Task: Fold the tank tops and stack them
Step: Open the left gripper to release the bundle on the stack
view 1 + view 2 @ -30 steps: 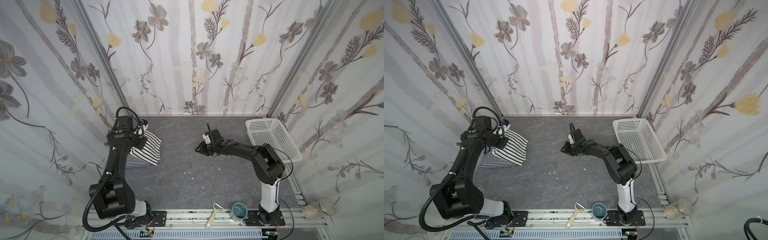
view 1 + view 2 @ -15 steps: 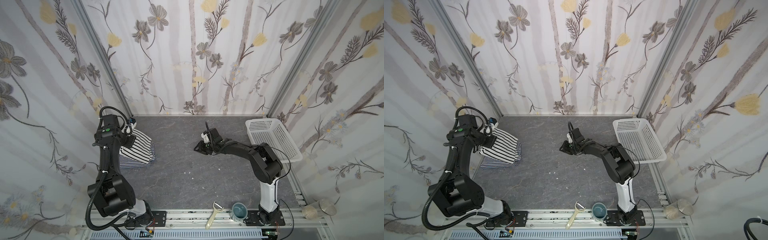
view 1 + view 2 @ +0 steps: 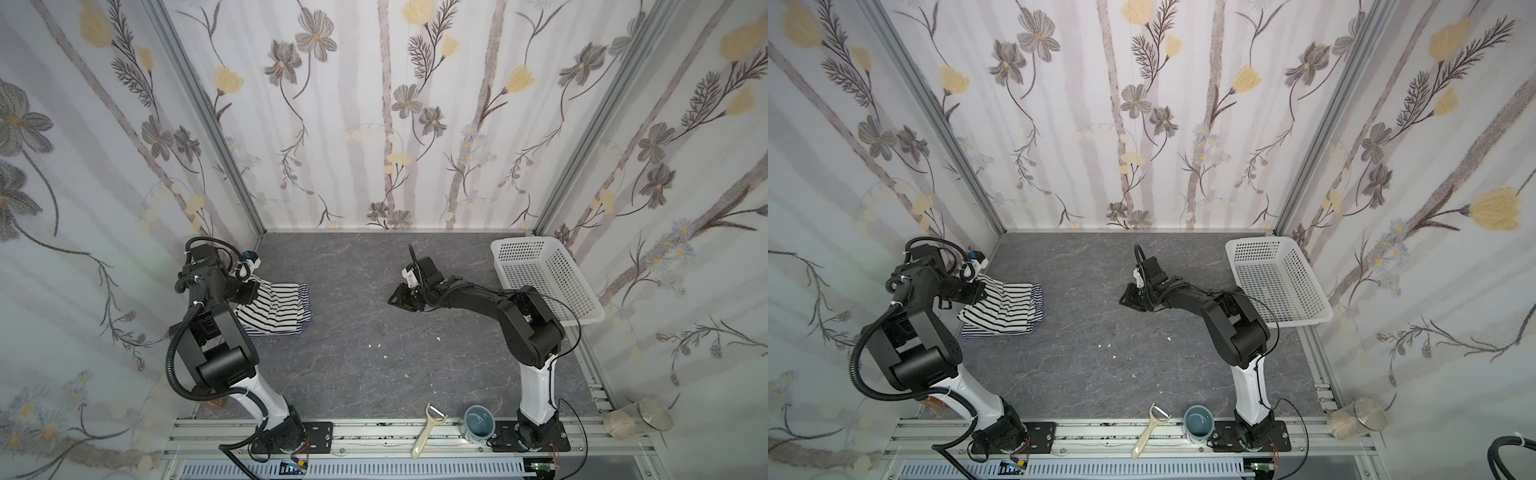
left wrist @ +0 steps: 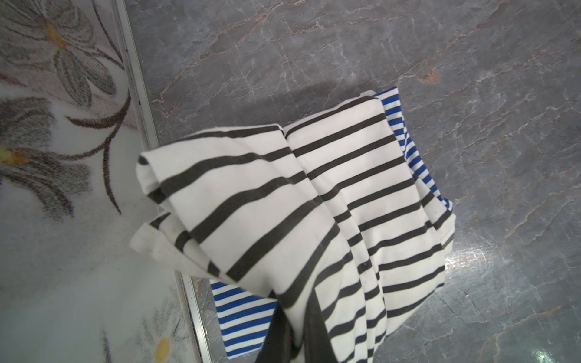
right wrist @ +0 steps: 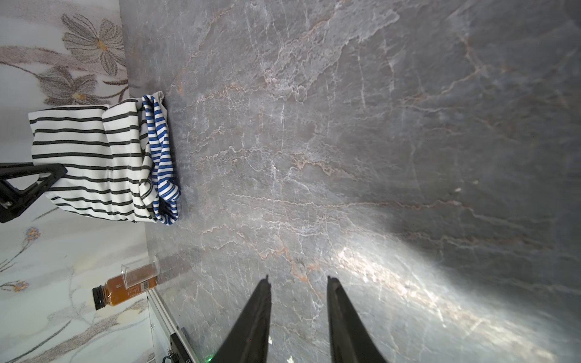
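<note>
Shifted leftward, left pincer (image 3: 248,292) is laying black-striped top (image 3: 276,308) over blue-striped top (image 3: 306,302).
It is pinching the leftmost edge; right pincer (image 3: 401,298) is idling spread, well apart.

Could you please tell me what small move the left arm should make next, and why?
Probably lower and open the left hand, letting go of the black-striped top. The hand is shut on its wall-side edge, holding that edge raised, while the rest lies over the folded blue-striped top. The right hand is open, empty and far off.
</note>
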Available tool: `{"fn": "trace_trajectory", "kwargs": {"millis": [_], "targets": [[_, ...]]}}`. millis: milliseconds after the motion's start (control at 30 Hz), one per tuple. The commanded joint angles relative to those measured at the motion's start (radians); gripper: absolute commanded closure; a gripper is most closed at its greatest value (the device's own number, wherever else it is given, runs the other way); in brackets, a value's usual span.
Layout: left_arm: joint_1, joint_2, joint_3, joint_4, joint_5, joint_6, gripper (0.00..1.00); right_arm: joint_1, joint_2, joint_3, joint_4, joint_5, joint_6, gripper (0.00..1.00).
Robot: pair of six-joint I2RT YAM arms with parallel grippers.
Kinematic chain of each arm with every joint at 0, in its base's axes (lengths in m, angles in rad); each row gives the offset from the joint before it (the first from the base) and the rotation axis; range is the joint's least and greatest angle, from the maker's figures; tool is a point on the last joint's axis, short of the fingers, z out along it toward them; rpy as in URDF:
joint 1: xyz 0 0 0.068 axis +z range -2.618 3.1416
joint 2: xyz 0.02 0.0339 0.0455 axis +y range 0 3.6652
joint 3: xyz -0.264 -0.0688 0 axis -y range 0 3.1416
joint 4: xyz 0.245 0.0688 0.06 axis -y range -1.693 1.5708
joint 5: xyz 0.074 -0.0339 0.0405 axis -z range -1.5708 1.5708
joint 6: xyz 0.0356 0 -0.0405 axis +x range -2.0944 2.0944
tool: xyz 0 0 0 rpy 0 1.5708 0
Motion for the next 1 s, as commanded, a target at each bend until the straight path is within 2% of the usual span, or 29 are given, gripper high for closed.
{"fn": "trace_trajectory", "kwargs": {"millis": [0, 67, 167, 267, 333, 533, 867, 900, 967], "targets": [[0.018, 0.023, 0.010, 0.026, 0.028, 0.009, 1.00, 0.002, -0.024, -0.003, 0.001, 0.022, -0.005, 0.67], [0.032, 0.038, 0.011, 0.047, 0.018, -0.009, 1.00, 0.001, -0.035, -0.010, 0.002, 0.025, -0.004, 0.67], [0.039, 0.063, 0.004, 0.076, -0.030, -0.045, 0.81, 0.001, -0.050, -0.019, 0.003, 0.027, -0.005, 0.64], [0.039, 0.068, -0.030, 0.175, -0.176, -0.128, 0.65, 0.000, -0.073, -0.027, -0.005, 0.032, -0.011, 0.62], [0.039, 0.070, -0.048, 0.251, -0.304, -0.182, 0.58, -0.002, -0.096, -0.038, -0.011, 0.039, -0.015, 0.62], [0.028, 0.084, -0.105, 0.354, -0.452, -0.199, 0.54, -0.013, -0.145, -0.059, -0.039, 0.053, -0.031, 0.62], [-0.003, 0.131, -0.154, 0.466, -0.541, -0.189, 0.54, -0.052, -0.263, -0.130, -0.052, 0.071, -0.052, 0.62], [-0.003, 0.117, -0.182, 0.472, -0.536, -0.192, 0.54, -0.065, -0.297, -0.148, -0.052, 0.079, -0.061, 0.60], [-0.004, 0.056, -0.201, 0.479, -0.489, -0.212, 0.54, -0.088, -0.371, -0.185, -0.060, 0.111, -0.089, 0.48]]}}
